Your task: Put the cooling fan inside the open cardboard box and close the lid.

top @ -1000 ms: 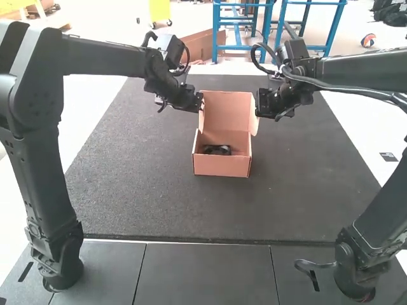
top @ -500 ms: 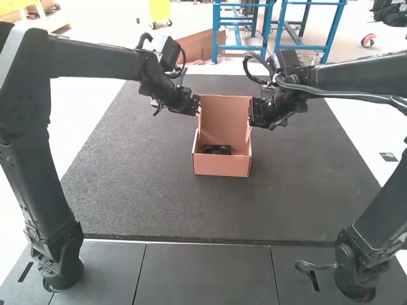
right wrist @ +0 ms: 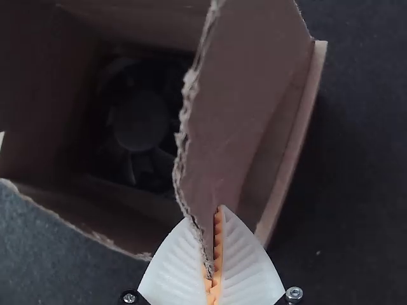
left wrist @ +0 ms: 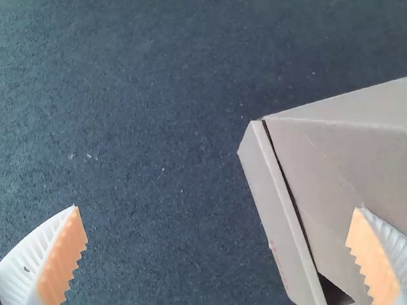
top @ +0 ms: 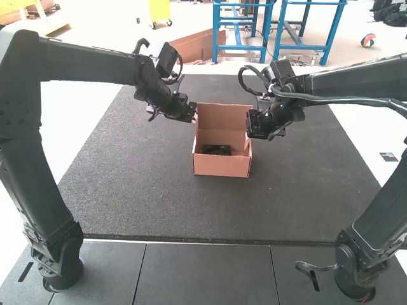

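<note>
Cooling fan (right wrist: 137, 127) already down inside the cardboard box (top: 222, 164), lying flat on its floor, hub and blades facing up. Starting at the right hand (right wrist: 215, 232): white ribbed fingers (right wrist: 184, 267) pressed together on the ragged edge of a cardboard flap (right wrist: 241, 127) at the lid's right end, card pinched between them. Left hand (top: 186, 114) at the opposite end, fingers wide apart, one pad (left wrist: 364, 254) close beside the outer face of the lid (top: 222, 117) near its left corner, contact unclear, the other out over the black mat (left wrist: 127, 95); nothing clamped there. Between the two hands, lid standing up from the box's far wall, long axis running left to right across the tabletop, open mouth of the box on the near side of it. Judged from that: placing done, closing in hand, both hands about equally near, one at each end. Next move likely a release of the flap by the right hand, then both hands up and away, with the lid still standing behind the open box. Torn card in the right grip looks soft; could crease or slip. Box itself on the mat, roughly midway between the left and right edges, toward the far half of the tabletop.
</note>
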